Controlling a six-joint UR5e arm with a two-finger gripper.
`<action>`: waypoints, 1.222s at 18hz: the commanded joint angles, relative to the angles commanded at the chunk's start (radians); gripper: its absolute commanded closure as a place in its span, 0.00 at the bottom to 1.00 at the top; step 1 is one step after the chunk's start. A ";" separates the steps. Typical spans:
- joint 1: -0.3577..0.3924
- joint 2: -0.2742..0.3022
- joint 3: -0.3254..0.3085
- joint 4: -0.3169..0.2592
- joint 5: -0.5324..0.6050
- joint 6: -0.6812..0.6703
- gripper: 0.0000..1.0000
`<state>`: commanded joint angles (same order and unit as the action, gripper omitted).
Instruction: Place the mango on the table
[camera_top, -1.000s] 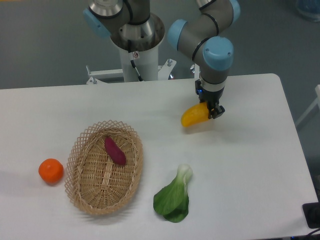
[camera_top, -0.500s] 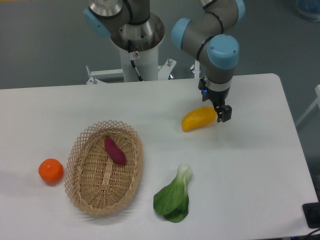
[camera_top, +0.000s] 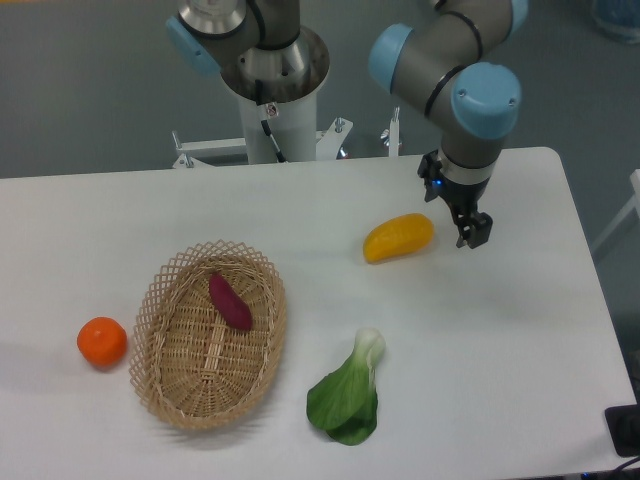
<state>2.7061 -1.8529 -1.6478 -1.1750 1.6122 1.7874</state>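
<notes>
The mango, yellow-orange and elongated, lies on the white table right of centre, nothing touching it. My gripper hangs a short way to its right, clear of the fruit, holding nothing. Its dark fingers point down, and the gap between them is too small and dark to judge.
An oval wicker basket holding a purple sweet potato stands at the left. A round orange fruit sits left of the basket. A green bok choy lies near the front. The arm's base rises behind the table.
The gripper let go of the mango and moved away to the right and slightly up. The mango now rests on the table by itself.
</notes>
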 joint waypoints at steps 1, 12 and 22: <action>-0.009 -0.018 0.037 -0.014 -0.002 -0.037 0.00; -0.025 -0.199 0.339 -0.144 -0.091 -0.258 0.00; -0.025 -0.241 0.370 -0.138 -0.051 -0.260 0.00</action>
<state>2.6814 -2.0939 -1.2777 -1.3131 1.5615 1.5278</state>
